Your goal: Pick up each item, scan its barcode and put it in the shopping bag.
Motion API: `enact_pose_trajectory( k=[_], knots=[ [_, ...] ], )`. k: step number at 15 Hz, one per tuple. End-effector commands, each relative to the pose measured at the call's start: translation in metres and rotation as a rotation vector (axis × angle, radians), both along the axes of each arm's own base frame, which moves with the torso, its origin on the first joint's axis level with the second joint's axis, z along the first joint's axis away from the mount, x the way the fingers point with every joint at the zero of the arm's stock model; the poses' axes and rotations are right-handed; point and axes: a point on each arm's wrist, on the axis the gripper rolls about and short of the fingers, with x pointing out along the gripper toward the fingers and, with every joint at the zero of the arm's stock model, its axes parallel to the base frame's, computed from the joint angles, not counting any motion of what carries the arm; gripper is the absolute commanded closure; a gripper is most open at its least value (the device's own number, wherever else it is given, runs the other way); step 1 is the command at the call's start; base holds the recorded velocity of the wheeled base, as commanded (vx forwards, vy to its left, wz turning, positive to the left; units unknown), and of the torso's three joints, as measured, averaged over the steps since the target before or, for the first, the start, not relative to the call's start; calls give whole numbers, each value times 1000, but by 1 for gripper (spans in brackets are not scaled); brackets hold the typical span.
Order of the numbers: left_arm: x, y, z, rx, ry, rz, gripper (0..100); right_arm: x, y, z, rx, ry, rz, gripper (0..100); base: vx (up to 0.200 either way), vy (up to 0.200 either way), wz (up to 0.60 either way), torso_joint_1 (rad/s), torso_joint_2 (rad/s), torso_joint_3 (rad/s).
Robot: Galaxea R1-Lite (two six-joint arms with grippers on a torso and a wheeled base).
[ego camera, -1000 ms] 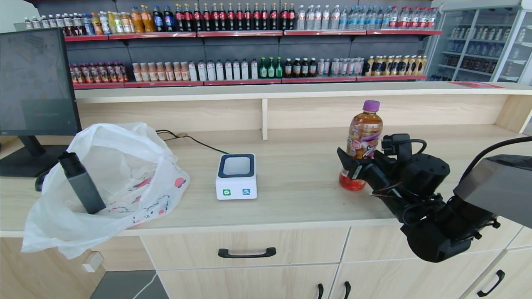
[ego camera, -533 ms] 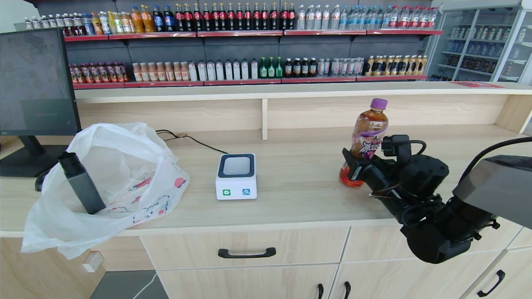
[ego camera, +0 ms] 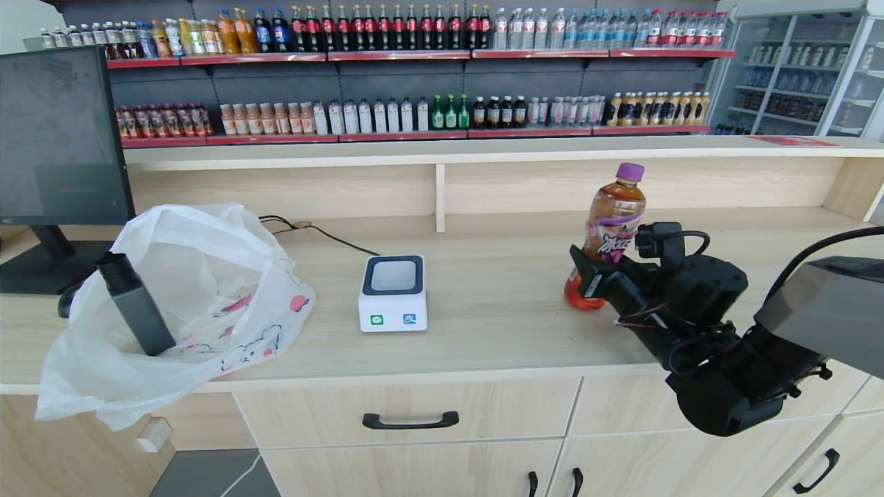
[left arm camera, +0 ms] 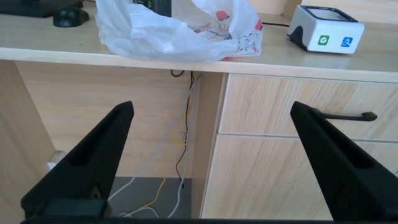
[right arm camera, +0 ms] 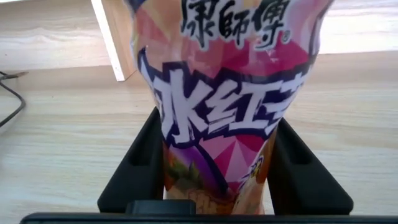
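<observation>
Pale wood-laminate tabletop (ego camera: 483, 324), with a raised back ledge of the same wood (ego camera: 483, 148) and one upright divider (ego camera: 439, 197) beneath it. Below: pale wood drawers and cupboard doors (ego camera: 497, 407) with black bar handles (ego camera: 410, 420); grey floor (ego camera: 200, 476). Rear wall: dark shelving with red-edged shelves (ego camera: 400, 56), stocked with rows of drink bottles. Right rear: glass-door refrigerator (ego camera: 794, 76). Light bright and even.

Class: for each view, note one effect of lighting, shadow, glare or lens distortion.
Head view: the wide lens makes the fridge lean, and the scanner window reflects pale light. Left wrist view: a thin shadow runs under the counter edge. Right wrist view: the bottle, in the right gripper, is evenly lit, without glare.
</observation>
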Motion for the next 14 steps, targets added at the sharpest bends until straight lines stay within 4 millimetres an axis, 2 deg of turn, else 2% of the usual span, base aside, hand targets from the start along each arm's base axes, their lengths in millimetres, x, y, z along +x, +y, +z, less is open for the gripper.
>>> enact_pose_trajectory(
  k=[1,10,14],
  knots=[
    [0,0,0,0,-1,0,0,-2,0,6,5,-18,1,100,0,0,0,0,0,0],
    [0,0,0,1,1,-1,0,-9,-3,25,23,-63,2,100,0,0,0,0,0,0],
    [0,0,0,0,2,-1,0,-20,4,35,29,-80,29,100,0,0,0,0,0,0]
  ],
)
